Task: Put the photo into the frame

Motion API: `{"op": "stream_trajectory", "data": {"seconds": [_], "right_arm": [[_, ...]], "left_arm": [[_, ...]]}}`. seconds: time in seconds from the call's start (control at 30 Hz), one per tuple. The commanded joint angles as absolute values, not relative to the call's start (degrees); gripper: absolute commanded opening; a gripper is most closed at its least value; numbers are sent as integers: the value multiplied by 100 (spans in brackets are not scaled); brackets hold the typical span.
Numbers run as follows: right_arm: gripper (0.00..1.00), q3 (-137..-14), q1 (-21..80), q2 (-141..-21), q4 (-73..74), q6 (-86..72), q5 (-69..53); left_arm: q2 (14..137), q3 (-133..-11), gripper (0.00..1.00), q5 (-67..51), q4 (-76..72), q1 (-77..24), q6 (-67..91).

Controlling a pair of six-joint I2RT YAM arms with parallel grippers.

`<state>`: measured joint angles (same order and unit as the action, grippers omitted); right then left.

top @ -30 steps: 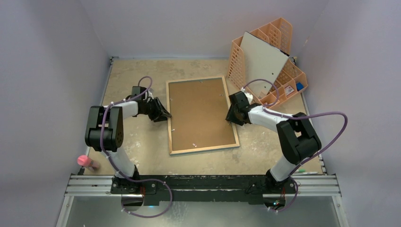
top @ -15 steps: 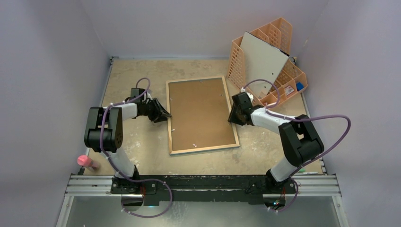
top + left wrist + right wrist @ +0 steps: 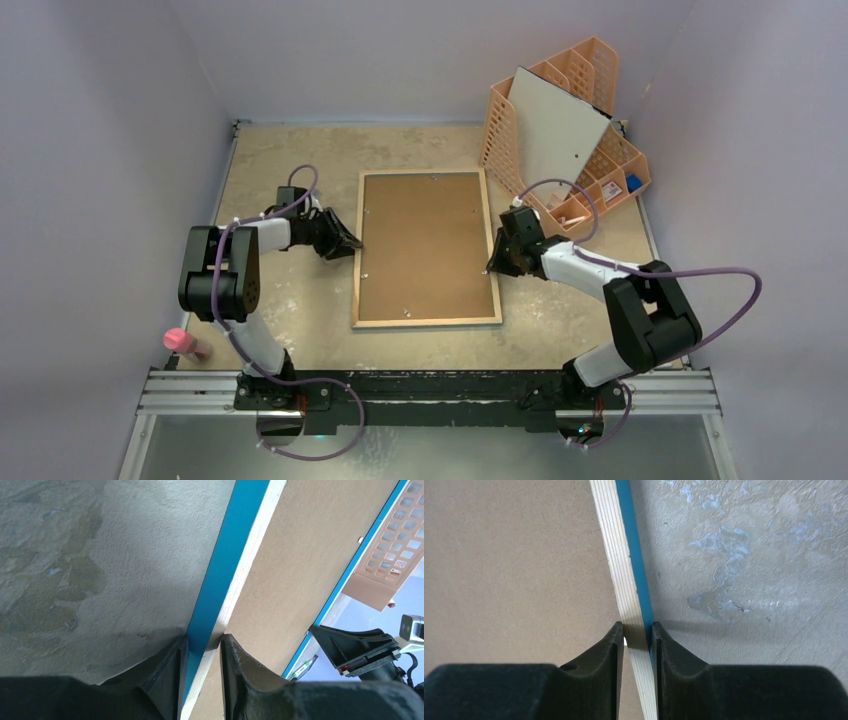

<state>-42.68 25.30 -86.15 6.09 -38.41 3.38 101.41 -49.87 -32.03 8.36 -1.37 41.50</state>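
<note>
You've got 1 frame (image 3: 430, 322) lying face-down mid-table, w/ 1 brown backing (image 3: 427, 245) showing on top. 2 of 2 grippers are on it: L gripper (image 3: 352, 243) clamped on the left rim, R gripper (image 3: 492, 262) pinching the right rim. Far right there's 1 orange organiser (image 3: 598, 62) w/ 1 grey-white board (image 3: 555, 125) leaning in it.

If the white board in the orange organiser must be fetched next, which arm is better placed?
Right, probably. The right fingers clamp the frame on its right rim, the organiser side; the left fingers grip the opposite rim, across the frame.
</note>
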Motion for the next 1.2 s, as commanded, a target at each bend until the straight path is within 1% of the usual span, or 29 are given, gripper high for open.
{"op": "stream_trajectory", "data": {"seconds": [0.0, 0.13, 0.17, 0.2, 0.27, 0.37, 0.47, 0.53, 0.63, 0.7, 0.8, 0.9, 0.93, 1.03, 1.17], "right_arm": [[22, -4221, 2554, -8426, 200, -3842, -306], [27, -4187, 2556, -8413, 177, -3836, -315], [30, -4191, 2550, -8365, 197, -3845, -250], [36, -4211, 2549, -8328, 237, -3865, -155], [51, -4334, 2551, -8291, 386, -3874, 98], [66, -4730, 2553, -8341, 707, -3829, 554], [71, -5119, 2549, -8492, 764, -3770, 859], [73, -5404, 2549, -8704, 809, -3778, 1113], [74, -5870, 2549, -9206, 822, -3801, 1417], [74, -6243, 2549, -9613, 882, -3839, 1559], [74, -6927, 2554, -10237, 993, -3839, 1813], [73, -7540, 2549, -10835, 1164, -3692, 1994], [71, -7647, 2551, -10970, 1160, -3617, 2063], [64, -7797, 2549, -11265, 1084, -3378, 2144], [54, -7825, 2530, -11412, 979, -3170, 2128]], "left_arm": [[10500, -4755, 32, -2920, 1358, -277, 4131], [10490, -4759, 32, -2930, 1362, -276, 4118], [10482, -4775, 32, -2930, 1368, -280, 4101], [10477, -4791, 33, -2927, 1393, -274, 4085], [10464, -4880, 35, -2912, 1465, -273, 4043], [10437, -5059, 41, -2895, 1616, -275, 3981], [10374, -5261, 48, -2788, 1750, -279, 3865], [10342, -5397, 57, -2643, 1830, -276, 3740], [10311, -5547, 66, -2241, 1900, -278, 3617], [10321, -5611, 68, -2161, 1891, -276, 3612], [10368, -5720, 69, -2147, 1812, -280, 3613], [10430, -5857, 67, -2178, 1938, -273, 3538], [10434, -5867, 66, -2165, 1939, -280, 3466], [10511, -5818, 63, -1992, 1969, -275, 3243], [10766, -5787, 54, -2031, 1932, -272, 3249]]}}
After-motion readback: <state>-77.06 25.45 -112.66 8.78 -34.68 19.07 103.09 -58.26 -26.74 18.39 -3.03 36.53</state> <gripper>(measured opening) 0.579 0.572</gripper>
